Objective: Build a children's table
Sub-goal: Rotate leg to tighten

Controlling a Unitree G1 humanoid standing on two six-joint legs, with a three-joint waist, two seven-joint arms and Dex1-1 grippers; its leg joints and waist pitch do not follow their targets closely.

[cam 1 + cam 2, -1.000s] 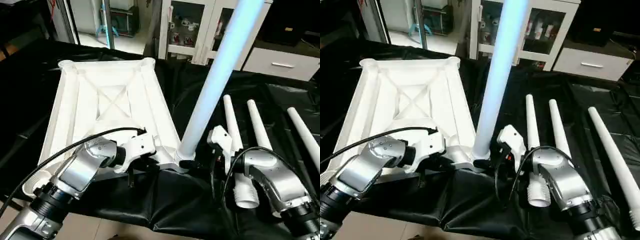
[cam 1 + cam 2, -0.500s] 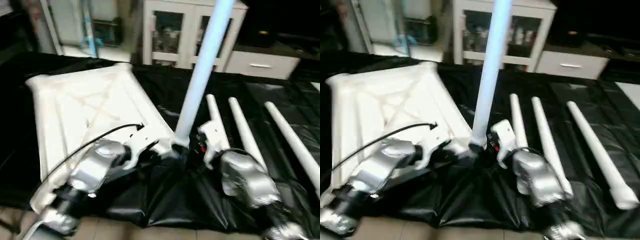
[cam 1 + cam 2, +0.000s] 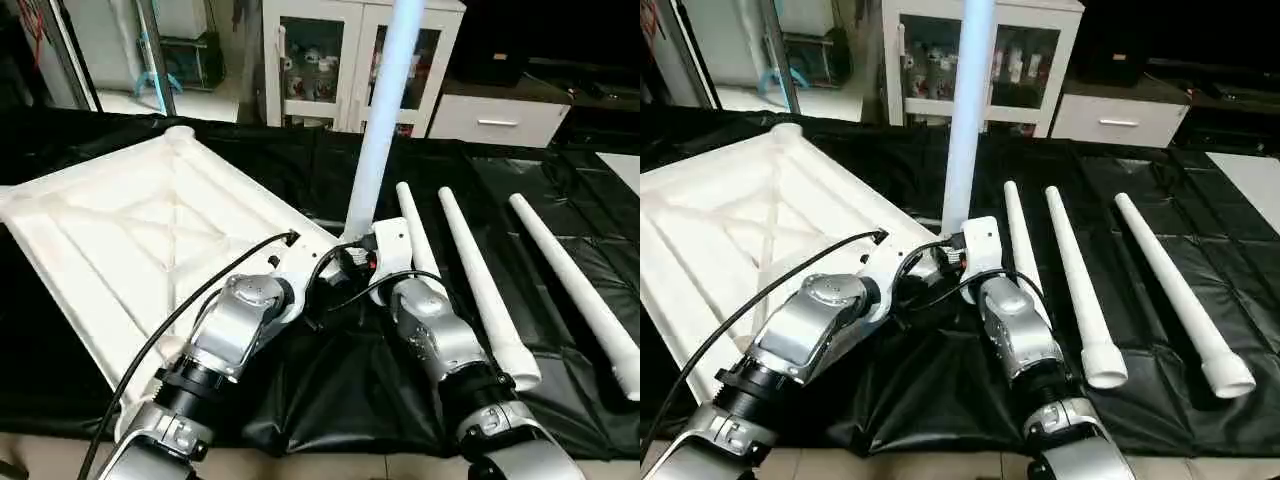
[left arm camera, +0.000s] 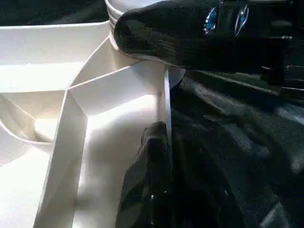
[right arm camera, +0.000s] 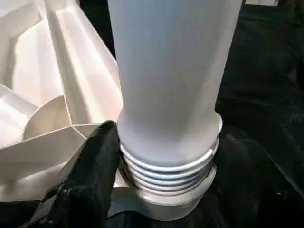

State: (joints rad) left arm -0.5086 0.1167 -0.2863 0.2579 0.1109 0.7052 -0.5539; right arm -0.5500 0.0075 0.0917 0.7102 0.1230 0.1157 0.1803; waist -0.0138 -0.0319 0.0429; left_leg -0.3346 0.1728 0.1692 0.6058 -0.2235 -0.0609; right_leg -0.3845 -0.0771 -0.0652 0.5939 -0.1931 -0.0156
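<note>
The white tabletop (image 3: pixel 130 230) lies upside down on the black cloth, its X ribs facing up. One white leg (image 3: pixel 385 120) stands upright in the right-hand corner socket. Its threaded base (image 5: pixel 166 156) sits in that socket. My right gripper (image 3: pixel 360 262) is shut on this leg just above the socket, with one black finger (image 5: pixel 95 161) against the threads. Beside that corner, my left gripper (image 3: pixel 315 300) is shut on the tabletop's thin rim (image 4: pixel 166 104), one finger (image 4: pixel 154 142) inside the wall. Three more legs (image 3: pixel 480 270) lie to the right.
The loose legs lie side by side on the black cloth (image 3: pixel 340 390), thick ends toward me. The cloth hangs over the table's front edge. A white glass-door cabinet (image 3: pixel 320 60) and a drawer unit (image 3: pixel 490 120) stand behind the table.
The whole view has swung and tilted. The tabletop now lies turned relative to the loose legs, and the standing leg looks more upright. Both grippers keep their holds at the corner.
</note>
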